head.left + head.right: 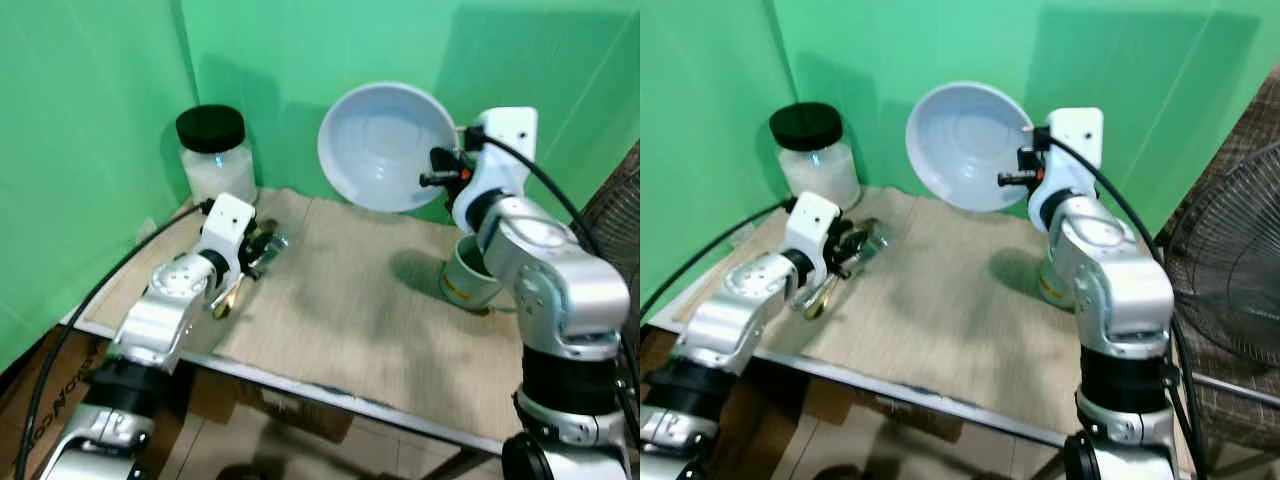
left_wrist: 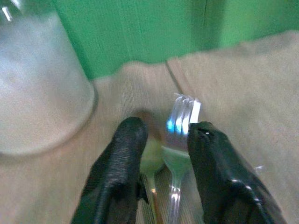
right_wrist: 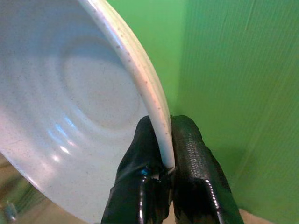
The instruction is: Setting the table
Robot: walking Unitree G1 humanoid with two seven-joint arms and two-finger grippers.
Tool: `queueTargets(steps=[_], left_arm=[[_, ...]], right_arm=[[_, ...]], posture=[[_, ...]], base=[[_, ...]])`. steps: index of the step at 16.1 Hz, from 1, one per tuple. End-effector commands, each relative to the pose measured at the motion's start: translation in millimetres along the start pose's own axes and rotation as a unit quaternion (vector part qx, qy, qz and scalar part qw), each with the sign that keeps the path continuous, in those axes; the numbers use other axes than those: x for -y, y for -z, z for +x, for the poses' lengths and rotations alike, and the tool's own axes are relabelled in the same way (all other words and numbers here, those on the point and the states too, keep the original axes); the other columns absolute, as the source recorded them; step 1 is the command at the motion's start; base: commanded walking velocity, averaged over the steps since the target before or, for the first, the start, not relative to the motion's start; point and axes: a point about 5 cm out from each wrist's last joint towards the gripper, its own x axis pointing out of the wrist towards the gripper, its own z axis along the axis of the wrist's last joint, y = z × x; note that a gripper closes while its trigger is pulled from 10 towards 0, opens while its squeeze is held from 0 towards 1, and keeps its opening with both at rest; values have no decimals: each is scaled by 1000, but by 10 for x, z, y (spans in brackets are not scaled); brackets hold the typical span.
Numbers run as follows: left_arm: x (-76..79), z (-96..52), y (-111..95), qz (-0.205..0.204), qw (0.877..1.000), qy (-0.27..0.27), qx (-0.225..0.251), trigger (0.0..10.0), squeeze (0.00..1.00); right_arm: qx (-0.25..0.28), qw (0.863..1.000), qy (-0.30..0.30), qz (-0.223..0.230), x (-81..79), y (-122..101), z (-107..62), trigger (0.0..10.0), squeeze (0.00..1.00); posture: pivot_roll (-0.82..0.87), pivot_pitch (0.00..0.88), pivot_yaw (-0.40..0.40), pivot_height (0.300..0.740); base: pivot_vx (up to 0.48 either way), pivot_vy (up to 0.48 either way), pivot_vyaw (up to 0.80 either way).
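The right gripper (image 3: pixel 161 161) is clamped on the rim of a pale bowl (image 1: pixel 385 145), held tilted in the air; below it a green cup (image 1: pixel 466 275) stands half hidden by the arm, its label unreadable. The left gripper (image 2: pixel 163 149) straddles a fork (image 2: pixel 180 126) and spoon (image 2: pixel 150 161) on the mat (image 1: pixel 370 300), fingers apart. Just beyond it stands a jar (image 1: pixel 215 160).

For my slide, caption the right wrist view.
Right gripper pinches the rim of a tilted pale bowl.
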Motion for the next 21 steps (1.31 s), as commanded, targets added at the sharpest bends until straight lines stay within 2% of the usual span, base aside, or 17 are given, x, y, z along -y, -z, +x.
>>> queueTargets(steps=[1,4,5,6,8,10,12,13,14,15,16,17,18,19,20,21], left_arm=[[-23,-82,-124,0,1000,2,26,10000,1000],[-69,-220,-298,10,998,-23,64,10000,1000],[-98,-343,-478,18,991,-60,117,10000,898],[-106,-496,-635,19,981,-98,167,10000,192],[-49,-672,-746,9,971,-130,203,10000,0],[48,-783,-780,-8,962,-152,227,10000,0],[117,-806,-786,-29,952,-180,245,10000,0],[167,-796,-807,-35,950,-176,256,10000,0],[211,-781,-845,-49,945,-179,271,10000,0],[233,-798,-929,-69,937,-179,292,10000,0],[245,-827,-964,-72,934,-171,304,10000,0],[219,-856,-953,-78,931,-184,304,10000,0],[169,-869,-890,-85,932,-213,282,10000,0],[146,-873,-842,-95,935,-218,263,10000,0],[86,-921,-770,-92,940,-219,243,10000,0],[49,-950,-746,-81,941,-228,237,10000,0]], right_arm=[[37,999,-6,13,14,-109,-92,10000,0],[79,996,-35,9,-59,-166,-220,10000,0],[97,995,-40,-1,-98,-165,-301,10000,0],[119,992,-43,-12,-147,-170,-384,10000,0],[132,990,-43,-16,-196,-160,-457,10000,0],[145,989,-38,-12,-215,-160,-505,10000,0],[156,987,-29,-14,-221,-163,-529,10000,0],[169,985,-26,-16,-232,-189,-533,10000,0],[193,981,-21,-14,-250,-248,-536,10000,0],[235,972,19,5,-226,-356,-547,10000,0],[251,967,36,25,-213,-396,-554,10000,0],[262,964,39,29,-212,-421,-553,10000,0],[270,961,50,30,-207,-431,-552,10000,0],[272,960,53,32,-204,-429,-551,10000,0],[275,960,51,35,-213,-417,-554,10000,0],[275,960,50,35,-217,-407,-560,10000,0]], posture=[[37,0,-24,740],[29,0,-26,740],[17,0,-33,740],[15,0,-34,740],[8,0,-23,740],[3,0,-9,740],[2,0,-6,740],[2,0,-5,740],[3,0,-5,740],[7,0,-5,740],[6,0,-6,740],[6,0,-8,740],[8,0,-6,740],[7,0,-7,740],[13,0,1,740],[16,0,7,740]], base=[[0,0,0],[0,0,0],[0,0,0],[0,0,0],[0,0,-384],[0,0,-775],[0,0,-781],[0,0,-800],[0,0,-800],[0,0,-800],[0,0,-800],[0,0,-800],[0,0,-800],[0,0,-800],[0,0,-800],[0,0,-800]])
